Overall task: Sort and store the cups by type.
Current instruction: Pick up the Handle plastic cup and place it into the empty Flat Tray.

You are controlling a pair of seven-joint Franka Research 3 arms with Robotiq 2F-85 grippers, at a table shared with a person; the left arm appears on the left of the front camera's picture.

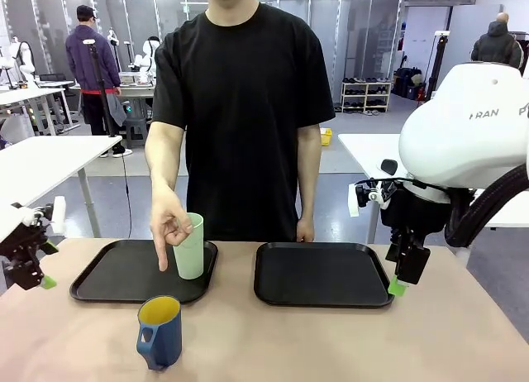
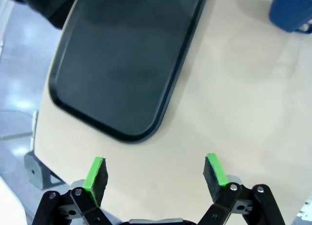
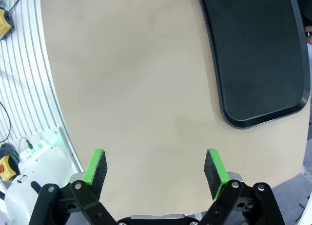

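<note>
Pale green plastic, the tumbler [image 1: 189, 246] stands upright on the left tray [image 1: 103, 276] in the front view. The person's hand [image 1: 169, 226] hangs at its rim with the index finger pointing down; I cannot tell whether it touches. The blue mug [image 1: 159, 331] sits on the table [image 1: 331, 341] just before that tray. The left gripper [image 1: 43, 279] is half cut off at the picture's edge. The right gripper [image 1: 399, 286] points down beside the right tray [image 1: 322, 274]; its arm's shell reads "RAN", the rest clipped.

In the left wrist view the fingers stand wide apart over bare table, with mug and tumbler clipped at the top.

In the right wrist view the fingers are likewise apart, and the right tray runs out of frame.
</note>
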